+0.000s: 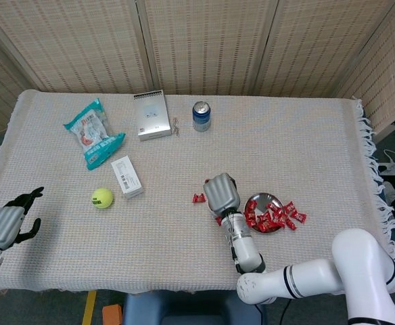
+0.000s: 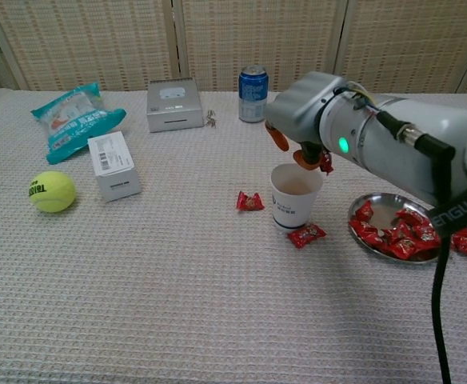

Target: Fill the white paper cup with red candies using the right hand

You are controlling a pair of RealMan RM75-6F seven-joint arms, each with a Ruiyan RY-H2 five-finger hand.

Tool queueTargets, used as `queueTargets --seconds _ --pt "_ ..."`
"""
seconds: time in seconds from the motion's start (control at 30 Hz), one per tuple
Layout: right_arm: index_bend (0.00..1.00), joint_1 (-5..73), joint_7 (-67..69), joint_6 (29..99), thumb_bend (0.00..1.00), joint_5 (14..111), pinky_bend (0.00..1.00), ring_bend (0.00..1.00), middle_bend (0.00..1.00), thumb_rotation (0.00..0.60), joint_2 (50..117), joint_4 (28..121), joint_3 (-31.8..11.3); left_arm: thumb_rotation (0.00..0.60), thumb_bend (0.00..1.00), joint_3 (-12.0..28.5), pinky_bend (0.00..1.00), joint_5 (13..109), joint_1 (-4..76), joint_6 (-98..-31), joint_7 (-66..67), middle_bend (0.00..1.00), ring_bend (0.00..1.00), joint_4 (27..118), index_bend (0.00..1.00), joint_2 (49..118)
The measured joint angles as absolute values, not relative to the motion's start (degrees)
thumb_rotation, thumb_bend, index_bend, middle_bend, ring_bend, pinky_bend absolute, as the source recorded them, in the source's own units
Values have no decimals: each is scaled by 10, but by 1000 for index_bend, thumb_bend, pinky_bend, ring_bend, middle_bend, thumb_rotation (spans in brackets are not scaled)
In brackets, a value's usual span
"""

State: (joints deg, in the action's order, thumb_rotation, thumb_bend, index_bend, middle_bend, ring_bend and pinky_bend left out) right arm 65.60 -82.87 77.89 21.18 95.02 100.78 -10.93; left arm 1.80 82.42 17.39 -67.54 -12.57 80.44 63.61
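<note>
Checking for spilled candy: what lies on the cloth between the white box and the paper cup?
One wrapped red candy lies just left of the white paper cup; toward the white box the cloth is bare. The chest view shows it best.

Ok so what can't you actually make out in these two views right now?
- Inside of the white paper cup: in the head view the right hand covers it; the chest view is too low to show any candies in it.
- Right hand's fingers: mostly hidden under its casing in the chest view.
- Left hand: outside the chest view.
- Print on the soda can: too small.
</note>
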Motion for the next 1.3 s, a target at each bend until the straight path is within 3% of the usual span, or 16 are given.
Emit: queueTargets --seconds 0.73,0.97,1.3 --pt "246 682 -838 785 410 227 1000 683 647 600 1005 943 -104 600 530 17 284 827 174 -675 -137 157 145 803 0 633" --pt "170 682 -846 794 382 232 1000 651 579 600 1006 947 -98 600 529 17 285 826 175 -672 -138 158 146 803 0 633" --pt "142 674 -856 828 359 253 1000 635 542 600 1006 980 -87 600 531 18 285 822 177 -667 -136 160 146 803 0 634"
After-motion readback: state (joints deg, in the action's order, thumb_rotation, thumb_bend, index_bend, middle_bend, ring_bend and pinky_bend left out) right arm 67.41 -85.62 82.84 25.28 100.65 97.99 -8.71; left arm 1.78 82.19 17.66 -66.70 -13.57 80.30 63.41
